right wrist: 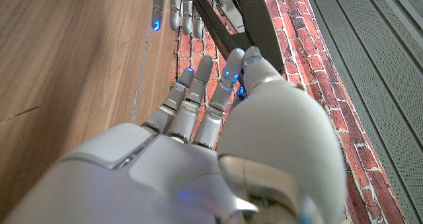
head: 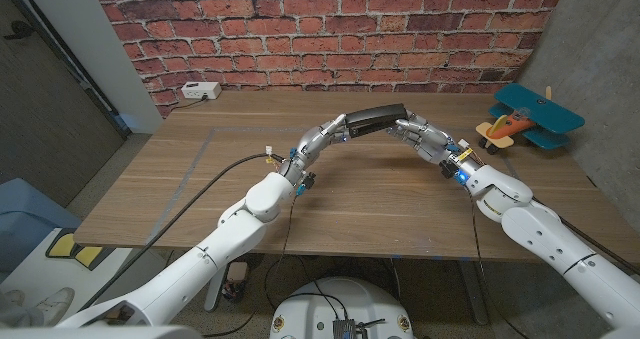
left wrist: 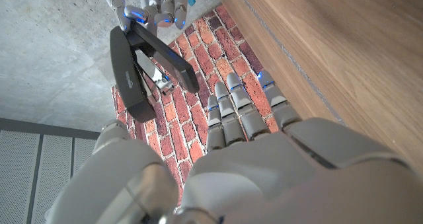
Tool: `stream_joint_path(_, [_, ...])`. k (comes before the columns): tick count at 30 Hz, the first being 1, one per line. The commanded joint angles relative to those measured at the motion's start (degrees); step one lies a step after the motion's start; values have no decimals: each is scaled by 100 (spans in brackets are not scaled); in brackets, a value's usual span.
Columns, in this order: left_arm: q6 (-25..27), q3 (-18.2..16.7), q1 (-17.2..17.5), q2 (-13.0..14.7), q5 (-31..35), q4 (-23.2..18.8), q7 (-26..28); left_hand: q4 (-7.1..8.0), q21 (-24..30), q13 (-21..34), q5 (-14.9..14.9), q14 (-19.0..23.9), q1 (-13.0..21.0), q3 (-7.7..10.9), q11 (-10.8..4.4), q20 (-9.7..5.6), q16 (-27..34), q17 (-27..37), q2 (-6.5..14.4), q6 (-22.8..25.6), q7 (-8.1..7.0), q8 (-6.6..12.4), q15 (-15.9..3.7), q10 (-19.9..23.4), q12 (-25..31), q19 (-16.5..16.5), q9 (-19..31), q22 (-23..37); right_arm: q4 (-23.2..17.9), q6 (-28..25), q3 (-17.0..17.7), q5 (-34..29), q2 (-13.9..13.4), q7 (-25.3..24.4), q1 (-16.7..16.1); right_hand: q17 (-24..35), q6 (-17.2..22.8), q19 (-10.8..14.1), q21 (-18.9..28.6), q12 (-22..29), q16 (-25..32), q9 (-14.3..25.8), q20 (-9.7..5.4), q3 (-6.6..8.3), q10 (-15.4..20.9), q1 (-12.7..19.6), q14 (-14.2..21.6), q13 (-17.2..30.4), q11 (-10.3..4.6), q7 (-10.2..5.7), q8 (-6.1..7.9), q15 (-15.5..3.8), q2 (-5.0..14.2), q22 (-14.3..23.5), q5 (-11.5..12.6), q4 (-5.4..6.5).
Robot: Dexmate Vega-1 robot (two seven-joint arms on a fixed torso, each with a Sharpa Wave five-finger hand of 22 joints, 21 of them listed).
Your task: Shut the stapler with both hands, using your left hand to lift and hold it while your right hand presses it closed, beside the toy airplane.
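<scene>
Brick wall (head: 330, 29) backs the wooden surface (head: 250, 194), with grey concrete to either side. Both arms reach in over the middle of the surface and meet above it, well clear of the wood.

The left hand (head: 322, 139) is open near one end of the black stapler (head: 376, 119), not gripping it. The left wrist view shows the stapler (left wrist: 142, 69) still gaping, its two long black halves spread in a narrow V with the metal channel visible between them. The right hand (head: 425, 139) grips the stapler's other end, fingertips touching it at the tip and holding it up in the air. In the right wrist view its fingers (right wrist: 198, 85) reach up toward the stapler (right wrist: 238, 16), the thumb lying against the dark body, and the left hand's fingertips (right wrist: 175, 9) show just past it.

The stapler thus hangs from the right hand, slightly tilted. A toy airplane (head: 525, 119), blue wings and orange body, stands on the surface near the right edge, beside the right arm and apart from the stapler. A white power strip (head: 200, 91) lies at the far left by the wall.
</scene>
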Motion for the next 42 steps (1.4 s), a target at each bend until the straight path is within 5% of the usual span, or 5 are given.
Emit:
stream_joint_path(1, [236,86,-133,145,-46,-86,-206,13,-10,34,48,60,-90,-43,-22,-10,28,26,-43,33,42,34,-93,68,43,4,38,17,21,-27,-57,-101,-27,-66,74,12,641,-20,48,-26,-46,137,-208,59,21,74,46,14,-27,172,37,-986,107,3,43,47])
stream_joint_path(15, [396,108,-214,72,-523,16,-512,93,-57,107,107,305,-276,-177,-68,55,166,95,-69,233,181,145,-132,506,268,36,98,27,135,-23,-125,-150,-39,44,182,22,641,-45,79,-37,-68,137,-207,51,28,61,36,16,-48,167,27,-985,103,-2,43,50])
stream_joint_path(19, [420,106,-200,71,-580,-51,-508,92,31,166,148,517,-221,-147,-43,-75,293,163,54,372,229,222,-149,635,353,302,144,59,180,29,-135,-177,-32,104,204,27,645,-51,87,-37,-71,136,-206,51,29,60,38,22,-44,166,25,-986,105,-3,43,50])
stream_joint_path(42, [620,112,-237,76,-1081,-93,-778,31,58,313,164,576,-73,-105,-90,-76,401,295,169,521,140,334,-160,822,503,341,243,128,181,97,-184,-303,-70,123,224,51,647,-79,136,-54,-88,131,-199,47,31,53,44,32,-58,157,8,-986,106,-10,44,49])
